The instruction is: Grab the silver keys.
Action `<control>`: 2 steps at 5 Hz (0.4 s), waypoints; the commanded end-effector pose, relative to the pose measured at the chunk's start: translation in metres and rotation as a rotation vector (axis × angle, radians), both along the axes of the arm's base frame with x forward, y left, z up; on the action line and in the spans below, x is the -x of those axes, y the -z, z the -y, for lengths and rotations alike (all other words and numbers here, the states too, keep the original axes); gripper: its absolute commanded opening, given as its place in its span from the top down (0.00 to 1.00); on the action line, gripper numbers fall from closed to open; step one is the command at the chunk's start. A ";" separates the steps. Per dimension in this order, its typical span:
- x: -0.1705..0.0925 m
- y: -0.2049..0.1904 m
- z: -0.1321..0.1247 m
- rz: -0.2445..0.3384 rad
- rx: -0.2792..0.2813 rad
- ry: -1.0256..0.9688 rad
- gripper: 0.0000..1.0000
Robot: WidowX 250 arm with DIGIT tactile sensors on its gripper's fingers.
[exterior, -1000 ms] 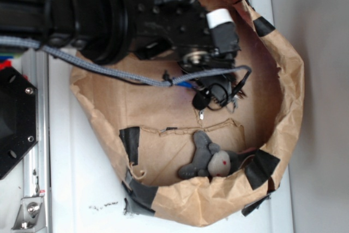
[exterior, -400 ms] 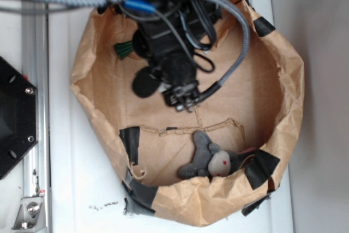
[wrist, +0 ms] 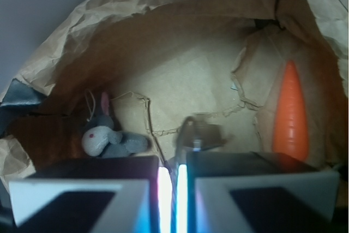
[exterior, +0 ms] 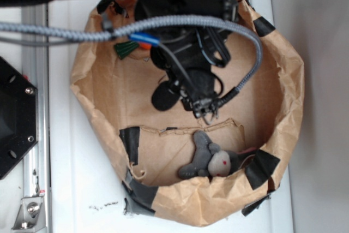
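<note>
So the whole thing happens inside a crumpled brown paper bag (exterior: pixel 283 80) patched with black tape, lying open on a white tabletop (exterior: pixel 82 189). Nearest the wrist cam is the gripper (wrist: pixel 173 181), and its two fingers are pressed almost together with just a thin bright slit between them. The silver keys (wrist: pixel 197 133) poke out right above that slit at about 12 o'clock from the fingertips, touching or just beyond them; looks to me like the jaws are pinching the bunch by its near end, though the actual contact is hidden behind the finger blocks. In the exterior view a little metal glint hangs at the gripper tip (exterior: pixel 206 112). Further out, a grey plush mouse (wrist: pixel 106 137) sits at 10 o'clock, and an orange toy carrot (wrist: pixel 290 114) lies against the bag wall at 2 o'clock, well apart from the keys. My take: keep the squeeze firm and lift straight up slowly, since a thin ring can slip out, and stay off the torn paper flap (wrist: pixel 240 94) beside them.
</note>
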State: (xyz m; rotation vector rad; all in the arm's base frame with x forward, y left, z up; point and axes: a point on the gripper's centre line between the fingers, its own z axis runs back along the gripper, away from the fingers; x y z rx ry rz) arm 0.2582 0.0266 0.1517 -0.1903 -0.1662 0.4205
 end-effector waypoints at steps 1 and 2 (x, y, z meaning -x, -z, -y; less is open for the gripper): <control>0.002 -0.001 0.000 0.117 -0.036 0.028 1.00; 0.000 0.007 0.004 0.145 -0.071 0.002 1.00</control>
